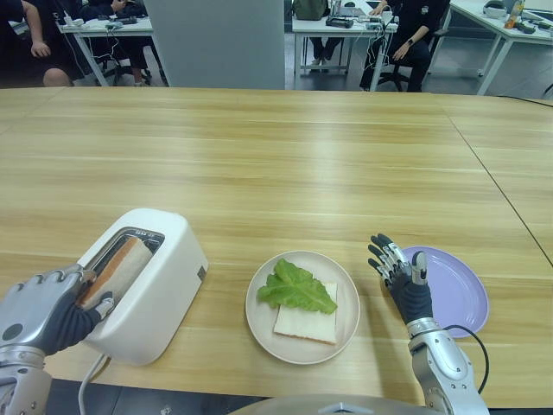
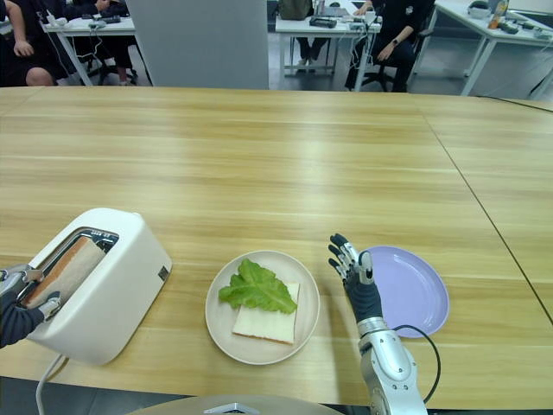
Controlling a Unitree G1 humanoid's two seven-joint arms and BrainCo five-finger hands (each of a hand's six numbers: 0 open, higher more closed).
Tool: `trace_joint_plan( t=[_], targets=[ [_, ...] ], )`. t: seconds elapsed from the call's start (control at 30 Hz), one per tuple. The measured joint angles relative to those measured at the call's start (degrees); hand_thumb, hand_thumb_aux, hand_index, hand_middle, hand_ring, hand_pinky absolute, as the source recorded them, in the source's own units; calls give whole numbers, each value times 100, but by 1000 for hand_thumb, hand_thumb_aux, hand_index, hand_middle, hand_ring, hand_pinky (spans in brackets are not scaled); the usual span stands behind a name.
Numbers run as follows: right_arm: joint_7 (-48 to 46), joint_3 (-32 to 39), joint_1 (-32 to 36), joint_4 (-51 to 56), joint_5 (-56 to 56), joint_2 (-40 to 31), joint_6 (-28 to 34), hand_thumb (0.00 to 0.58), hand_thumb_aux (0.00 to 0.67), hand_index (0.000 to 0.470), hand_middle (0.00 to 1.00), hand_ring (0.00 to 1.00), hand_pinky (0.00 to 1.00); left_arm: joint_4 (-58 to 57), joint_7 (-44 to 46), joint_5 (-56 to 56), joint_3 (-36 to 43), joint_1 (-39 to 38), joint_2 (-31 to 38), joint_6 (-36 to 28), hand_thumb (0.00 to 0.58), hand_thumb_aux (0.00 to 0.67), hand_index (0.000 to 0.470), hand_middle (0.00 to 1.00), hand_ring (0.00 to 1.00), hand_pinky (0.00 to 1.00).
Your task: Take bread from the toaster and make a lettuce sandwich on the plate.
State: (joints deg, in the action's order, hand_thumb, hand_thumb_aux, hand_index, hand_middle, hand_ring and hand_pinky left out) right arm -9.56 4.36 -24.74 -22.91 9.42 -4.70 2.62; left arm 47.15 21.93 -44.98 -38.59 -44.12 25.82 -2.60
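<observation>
The left hand (image 1: pixel 41 313) wears grey metal plating over black. The right hand (image 1: pixel 403 278) is black and silver. Its forearm (image 1: pixel 441 363) is silver.

Wooden table (image 1: pixel 276 156): pale plank top, spans the whole frame from lower edge to upper third; a dark joint (image 1: pixel 492 177) runs diagonally across its right side.
Purple plate (image 1: pixel 460 298): round, shallow, lying flat on the table at lower right.
Grey partition (image 1: pixel 216 43): upright panel, upper centre-left, behind the table's far edge.
White desks: one upper left (image 1: pixel 112 28), one upper centre (image 1: pixel 341 26), one upper right (image 1: pixel 505 26), each with small items on top too small to identify.
</observation>
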Motion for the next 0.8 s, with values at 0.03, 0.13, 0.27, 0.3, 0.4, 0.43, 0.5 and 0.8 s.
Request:
trace_joint_plan(
  t=[0.03,0.13,0.27,0.3,0.4,0.43,0.5,0.8],
  targets=[
    [0,1,1,23,-4,0,-3,0,0,0,0,0,0,0,-1,14,11,20,-26,6,580,670,460,345,345,345],
    [-2,4,37,106,-23,0,-16,0,0,0,0,0,0,3,-11,57,26,124,-138,-3,580,670,460,349,349,349],
    [-2,-4,90,163,-25,-7,-47,0,0,0,0,0,0,34,-37,161,-36,426,-213,-78,580,670,460,439,439,439],
    [-1,-4,91,180,-25,-8,-49,0,0,0,0,0,0,59,-60,181,-70,511,-213,-87,580,670,460,439,439,439],
    [3,-6,87,240,-38,-8,-61,0,0,0,0,0,0,136,-122,269,-262,828,-160,-109,580,670,460,549,549,549],
    [4,-8,88,246,-50,-9,-64,0,0,0,0,0,0,142,-122,284,-290,885,-133,-117,580,670,460,549,549,549],
    [11,-8,92,258,-82,-8,-77,0,0,0,0,0,0,181,-122,329,-362,1078,-35,-145,580,670,460,635,635,635],
    [72,-15,181,307,-126,9,-100,0,0,0,0,0,0,223,-110,439,-729,2186,614,-400,580,670,460,678,678,678]
  ],
)
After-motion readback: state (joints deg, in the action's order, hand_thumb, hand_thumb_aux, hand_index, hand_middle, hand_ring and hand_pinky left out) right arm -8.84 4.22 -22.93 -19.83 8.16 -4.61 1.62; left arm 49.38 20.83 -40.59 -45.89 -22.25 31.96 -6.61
